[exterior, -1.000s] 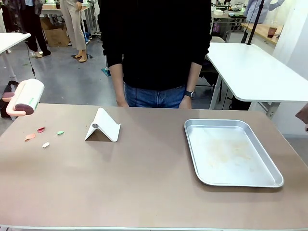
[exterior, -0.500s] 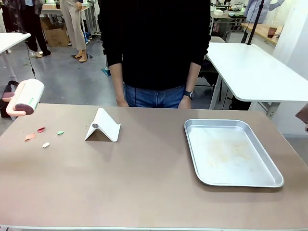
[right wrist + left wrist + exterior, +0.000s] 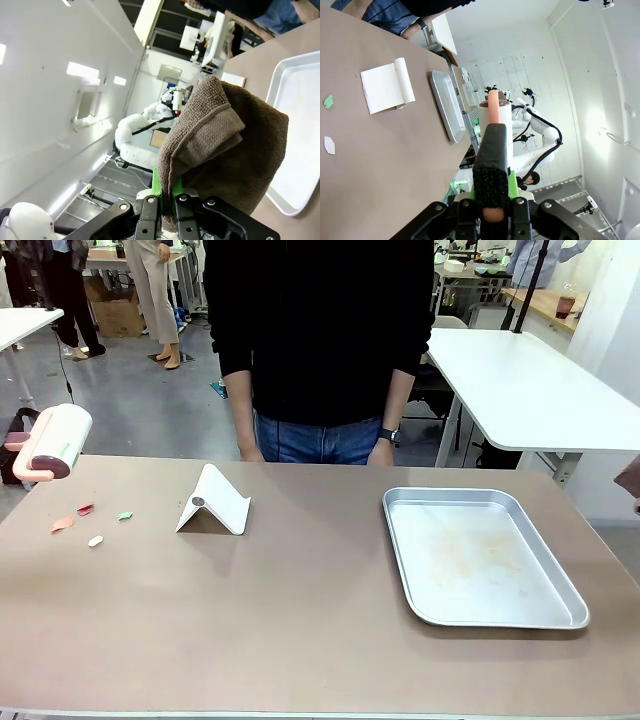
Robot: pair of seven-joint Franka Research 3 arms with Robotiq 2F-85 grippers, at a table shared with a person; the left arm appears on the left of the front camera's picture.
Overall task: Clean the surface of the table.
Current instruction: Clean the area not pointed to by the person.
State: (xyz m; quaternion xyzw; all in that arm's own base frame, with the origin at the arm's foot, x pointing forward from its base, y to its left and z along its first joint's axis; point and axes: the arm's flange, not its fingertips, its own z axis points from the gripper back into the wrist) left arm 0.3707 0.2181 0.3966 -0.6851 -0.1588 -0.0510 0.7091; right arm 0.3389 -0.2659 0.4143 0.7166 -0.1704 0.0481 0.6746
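**Operator:** Where is the work area?

**Technician:** The tan-brown matte surface carries a silver rectangular metal tray toward its right end. The tray's right rim lies near that edge.

**Operator:** Where is there open room?

**Technician:** Open top shows in front of the tray, and left of it as far as the white folded card stand. Small coloured paper scraps lie well left of the tray, near the left edge.

**Operator:** What are the pincer states?

**Technician:** The left pincer is pressed onto the pink handle of a white lint roller, at the far corner well left of the tray. The right pincer is pinching a folded brown terry cloth, beyond the tray's right rim.
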